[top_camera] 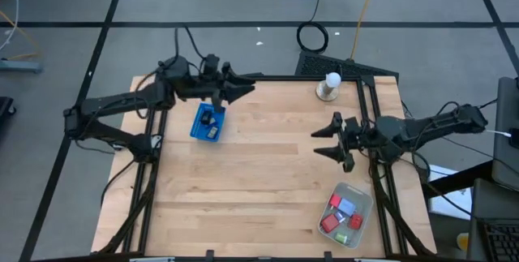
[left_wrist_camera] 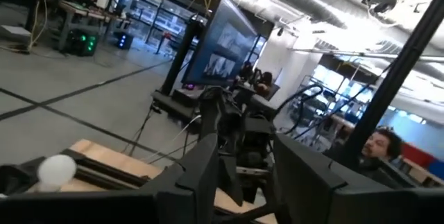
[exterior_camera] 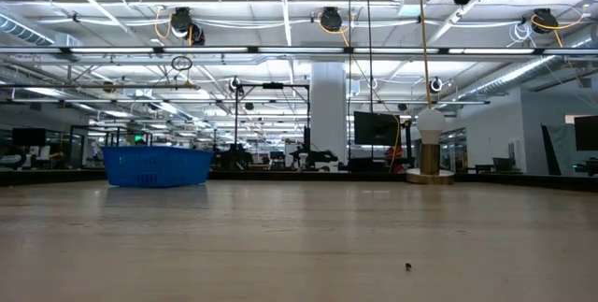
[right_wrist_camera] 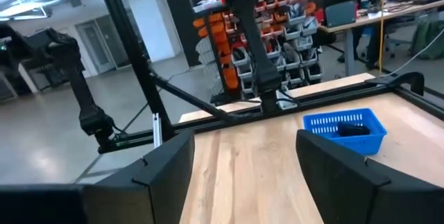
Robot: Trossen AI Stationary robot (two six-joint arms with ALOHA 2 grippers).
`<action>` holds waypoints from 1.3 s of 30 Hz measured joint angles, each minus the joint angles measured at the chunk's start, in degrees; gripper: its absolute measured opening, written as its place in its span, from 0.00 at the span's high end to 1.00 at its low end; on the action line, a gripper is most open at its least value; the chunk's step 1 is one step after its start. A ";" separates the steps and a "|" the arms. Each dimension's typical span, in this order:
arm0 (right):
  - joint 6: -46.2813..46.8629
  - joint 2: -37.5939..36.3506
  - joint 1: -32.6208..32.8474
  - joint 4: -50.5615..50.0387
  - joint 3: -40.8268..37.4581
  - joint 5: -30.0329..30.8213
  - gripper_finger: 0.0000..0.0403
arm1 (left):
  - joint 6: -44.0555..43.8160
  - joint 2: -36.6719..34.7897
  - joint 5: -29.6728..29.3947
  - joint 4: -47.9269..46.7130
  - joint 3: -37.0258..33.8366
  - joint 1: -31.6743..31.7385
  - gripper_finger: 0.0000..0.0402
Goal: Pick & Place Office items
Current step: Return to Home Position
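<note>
Several office items lie in the translucent tray (top_camera: 359, 195) at the table's near right: red blocks (top_camera: 334, 203), a blue bit (top_camera: 347, 207) and a green one (top_camera: 355, 222). A blue basket (top_camera: 199, 127) at the far left holds dark pieces (top_camera: 209, 118); it also shows in the right wrist view (right_wrist_camera: 345, 128) and the low view (exterior_camera: 154, 165). My left gripper (top_camera: 247, 86) is open and empty, in the air just beyond the basket's far right corner. My right gripper (top_camera: 323, 141) is open and empty at the right, above bare table, its fingers pointing left.
A white knob-topped stand (top_camera: 328, 86) stands at the far edge, right of centre; it also shows in the low view (exterior_camera: 430, 148). A dark frame rail (top_camera: 369, 116) runs along the table's right side. The middle of the wooden table (top_camera: 259, 181) is bare.
</note>
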 joint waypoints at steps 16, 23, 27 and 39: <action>0.84 0.14 -24.64 5.69 0.00 -9.45 0.39 | 13.12 -14.86 -9.13 -28.79 -0.04 2.58 0.67; -2.23 -0.38 -31.10 5.39 0.00 -10.46 0.40 | 16.27 -22.45 -11.82 -28.23 -7.14 -1.13 0.67; -2.88 -2.69 -34.36 4.39 0.00 -13.14 0.44 | 15.42 -29.71 -12.62 -23.06 -16.64 -3.56 0.67; -5.06 -13.14 -39.20 -11.13 0.02 -17.86 0.61 | 13.95 -50.41 -16.46 -19.09 -34.96 -7.65 0.67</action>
